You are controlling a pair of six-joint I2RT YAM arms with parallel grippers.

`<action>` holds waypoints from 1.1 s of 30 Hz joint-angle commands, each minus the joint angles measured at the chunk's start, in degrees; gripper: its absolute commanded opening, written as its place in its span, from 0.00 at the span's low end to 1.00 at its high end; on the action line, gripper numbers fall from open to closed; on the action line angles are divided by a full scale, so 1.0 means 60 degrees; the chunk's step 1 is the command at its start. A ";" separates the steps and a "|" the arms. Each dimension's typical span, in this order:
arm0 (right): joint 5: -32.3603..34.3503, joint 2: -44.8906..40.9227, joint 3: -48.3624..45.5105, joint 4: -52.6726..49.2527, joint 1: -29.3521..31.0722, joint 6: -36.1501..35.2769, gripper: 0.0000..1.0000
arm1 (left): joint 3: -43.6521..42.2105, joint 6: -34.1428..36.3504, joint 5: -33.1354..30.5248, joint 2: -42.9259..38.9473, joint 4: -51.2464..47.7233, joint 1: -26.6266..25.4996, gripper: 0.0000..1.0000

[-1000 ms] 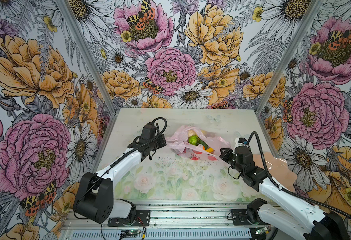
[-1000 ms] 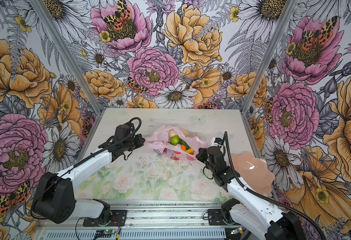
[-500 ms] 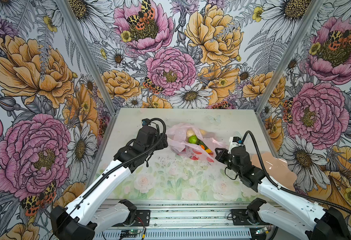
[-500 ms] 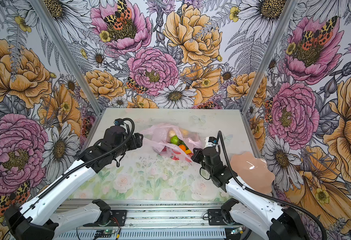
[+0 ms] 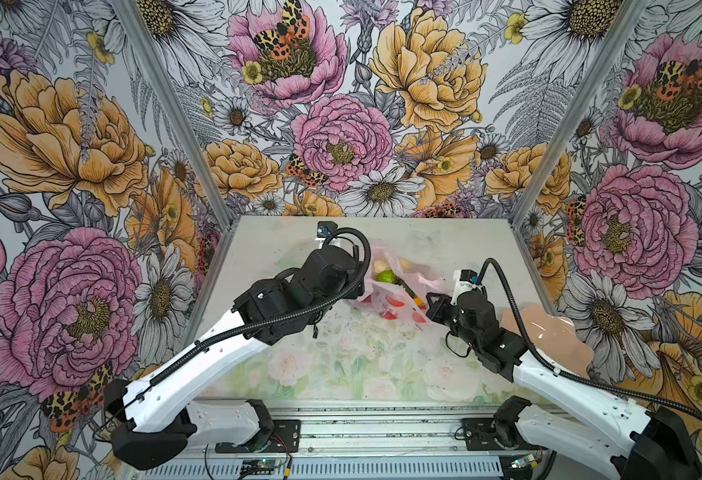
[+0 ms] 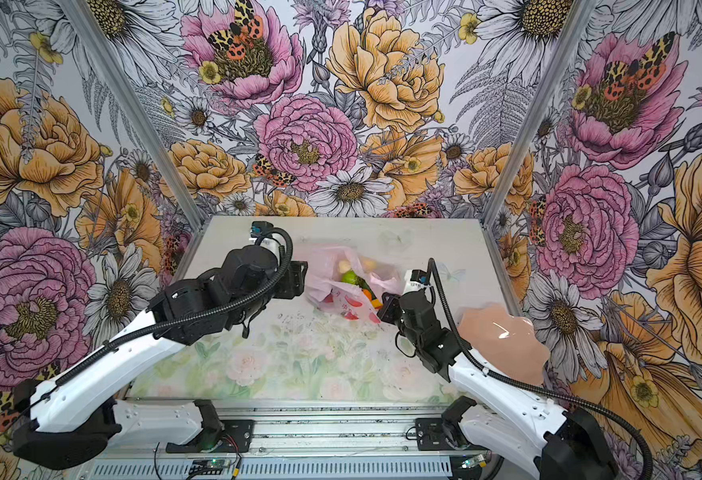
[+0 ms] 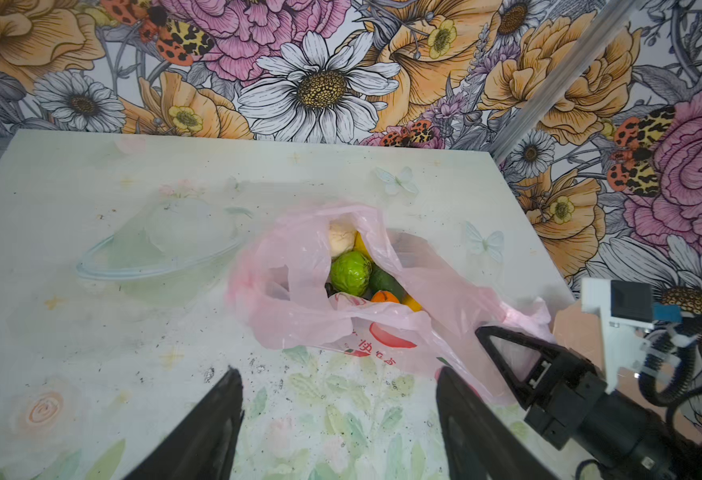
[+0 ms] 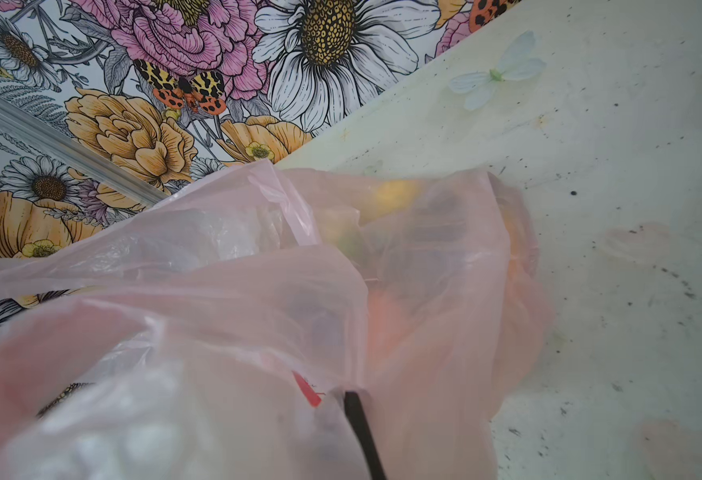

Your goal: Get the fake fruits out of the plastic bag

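While plastic bag [image 8: 237, 291] blurs right wrist, left wrist shows lime [image 7: 350, 278].

fruits [image 5: 386, 276] in bag [image 5: 383, 304] (rear centre), dish [image 5: 548, 336] right, perhaps overhanging edge

Left gripper [image 7: 338, 374] was closed at left rim of plastic bag [image 7: 295, 307] a second ago. Jaws now stand wide apart, nothing between them. Left arm [image 5: 216, 357] lifted and drew back from that rim, wrist now higher over table [image 5: 257, 257]. Freed side of bag slumped inward, so bag looks narrower. Right gripper [image 5: 431, 305] crept toward table's middle, dragging its pinched bag edge along.
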 commanded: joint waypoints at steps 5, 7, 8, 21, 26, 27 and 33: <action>0.0398 0.0004 0.0419 0.0128 0.0193 -0.0286 0.00 | 0.0800 -0.0263 0.1385 0.2689 0.0807 0.0371 0.75; 0.0426 -0.0001 0.0425 0.0113 0.0230 -0.0361 0.00 | 0.1006 -0.0364 0.1696 0.3354 0.0892 0.0686 0.75; 0.0444 -0.0046 0.0419 0.0112 0.0238 -0.0364 0.00 | 0.1107 -0.0320 0.1908 0.3691 0.0892 0.0867 0.76; -0.0203 -0.0070 -0.0166 0.0603 0.0304 -0.0675 0.00 | -0.2860 -0.1211 0.2842 0.3380 0.3345 0.2129 0.93; -0.0270 -0.0025 -0.0369 0.0786 0.0311 -0.0566 0.00 | -0.3255 -0.1306 0.2985 0.3516 0.3983 0.2327 0.99; -0.0276 -0.0022 -0.0369 0.0787 0.0311 -0.0556 0.00 | -0.3254 -0.1332 0.3062 0.3600 0.4062 0.2381 0.99; -0.0104 -0.0206 -0.0501 0.0747 0.0311 -0.0381 0.00 | -0.3136 -0.1388 0.3501 0.4280 0.4390 0.2646 0.98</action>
